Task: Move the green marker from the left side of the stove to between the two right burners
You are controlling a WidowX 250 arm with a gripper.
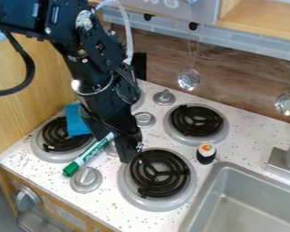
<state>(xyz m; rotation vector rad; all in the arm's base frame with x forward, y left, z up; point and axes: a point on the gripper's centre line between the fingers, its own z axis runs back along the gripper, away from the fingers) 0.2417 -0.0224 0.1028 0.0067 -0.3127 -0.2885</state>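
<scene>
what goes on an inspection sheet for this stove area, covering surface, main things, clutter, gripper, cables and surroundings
Surface: speckled counter with coil burners and round knobs
Main things: green and white marker lying beside the gripper
Clutter: blue cloth partly over the leftmost burner; small sushi toy near the sink
Gripper: low over the counter; whether it holds the marker, cannot tell
Cables: black cable looping out at left
Surroundings: two metal ladles hanging behind

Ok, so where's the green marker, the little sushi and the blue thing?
Green marker (93, 151), camera view: middle of its barrel.
Little sushi (205, 156), camera view: its dark side, below the white top.
Blue thing (76, 121), camera view: middle of the part that shows.
</scene>
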